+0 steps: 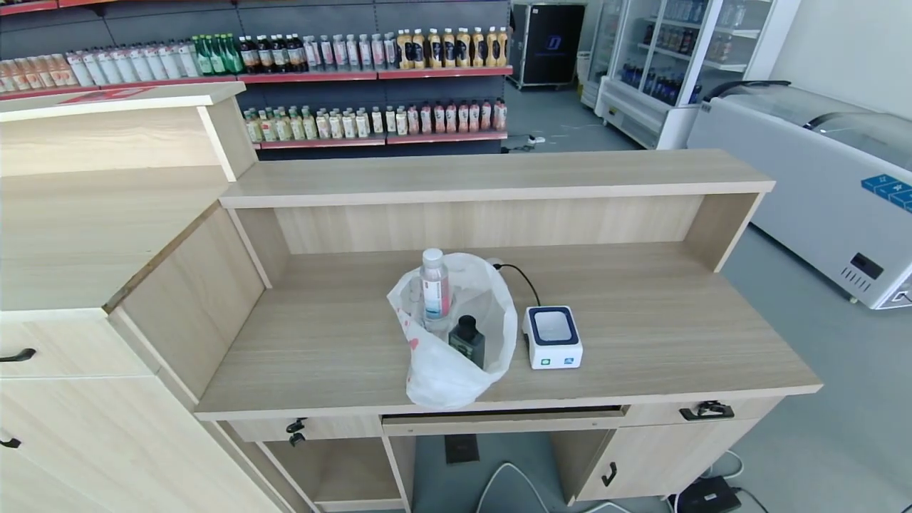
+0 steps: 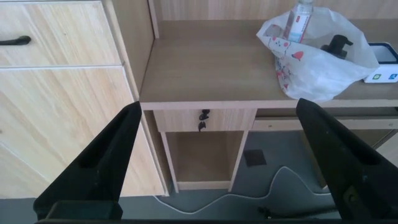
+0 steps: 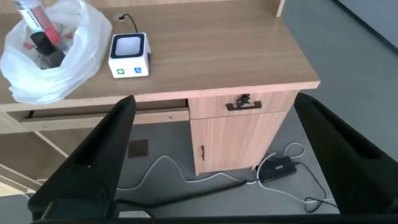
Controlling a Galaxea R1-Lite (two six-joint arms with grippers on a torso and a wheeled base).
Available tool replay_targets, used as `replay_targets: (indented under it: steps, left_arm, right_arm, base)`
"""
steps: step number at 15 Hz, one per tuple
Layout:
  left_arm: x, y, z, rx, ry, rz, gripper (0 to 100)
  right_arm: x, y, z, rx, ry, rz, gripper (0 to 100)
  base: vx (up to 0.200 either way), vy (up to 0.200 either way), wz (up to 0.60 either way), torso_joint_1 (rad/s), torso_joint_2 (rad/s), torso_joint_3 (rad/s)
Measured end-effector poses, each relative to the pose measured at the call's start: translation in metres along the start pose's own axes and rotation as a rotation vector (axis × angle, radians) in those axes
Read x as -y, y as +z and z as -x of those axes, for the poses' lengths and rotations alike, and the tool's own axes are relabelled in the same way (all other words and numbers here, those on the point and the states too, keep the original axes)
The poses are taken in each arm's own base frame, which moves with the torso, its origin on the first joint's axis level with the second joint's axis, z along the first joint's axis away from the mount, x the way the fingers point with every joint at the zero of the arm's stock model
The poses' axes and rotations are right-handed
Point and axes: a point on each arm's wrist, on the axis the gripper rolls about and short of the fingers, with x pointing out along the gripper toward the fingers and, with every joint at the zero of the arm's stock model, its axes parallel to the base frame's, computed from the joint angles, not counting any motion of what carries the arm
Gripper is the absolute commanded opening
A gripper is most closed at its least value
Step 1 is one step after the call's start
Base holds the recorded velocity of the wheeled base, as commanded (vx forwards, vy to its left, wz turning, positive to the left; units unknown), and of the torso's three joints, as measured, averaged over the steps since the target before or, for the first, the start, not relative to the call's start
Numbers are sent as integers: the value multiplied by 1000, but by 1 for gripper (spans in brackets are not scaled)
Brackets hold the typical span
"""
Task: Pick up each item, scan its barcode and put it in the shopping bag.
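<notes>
A white plastic shopping bag (image 1: 456, 356) lies open on the wooden counter (image 1: 641, 320). Inside it stand a clear bottle with a pink label (image 1: 434, 288) and a small dark bottle with a black cap (image 1: 468, 340). A white barcode scanner (image 1: 553, 335) sits just right of the bag, its cable running to the back. From the left wrist view the bag (image 2: 317, 56) appears far off, with my left gripper (image 2: 217, 162) open high before the counter's front. My right gripper (image 3: 214, 162) is open too, high before the counter, far from the scanner (image 3: 129, 54) and bag (image 3: 50, 62).
The counter has a raised back shelf (image 1: 491, 178) and a taller cabinet (image 1: 107, 214) on the left. Drawers with black handles (image 1: 705, 410) run under its front edge. Cables and a power strip (image 3: 280, 168) lie on the floor. Store shelves and freezers stand behind.
</notes>
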Motion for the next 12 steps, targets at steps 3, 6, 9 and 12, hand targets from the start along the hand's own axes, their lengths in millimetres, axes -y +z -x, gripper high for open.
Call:
replay_targets:
  steps: [3,6,9,12]
  left_arm:
    - [0,0,0,0,0,0,100]
    - [0,0,0,0,0,0,100]
    - [0,0,0,0,0,0,100]
    - [0,0,0,0,0,0,100]
  right_arm:
    - [0,-12,9,29,2,-24,100]
    - [0,-19,13,16,-1,-74,100]
    - [0,-20,14,24,-3,-100,100]
    - [0,-20,14,26,-3,-100,100]
  base:
    - [0,0,0,0,0,0]
    - [0,0,0,0,0,0]
    - [0,0,0,0,0,0]
    - [0,0,0,0,0,0]
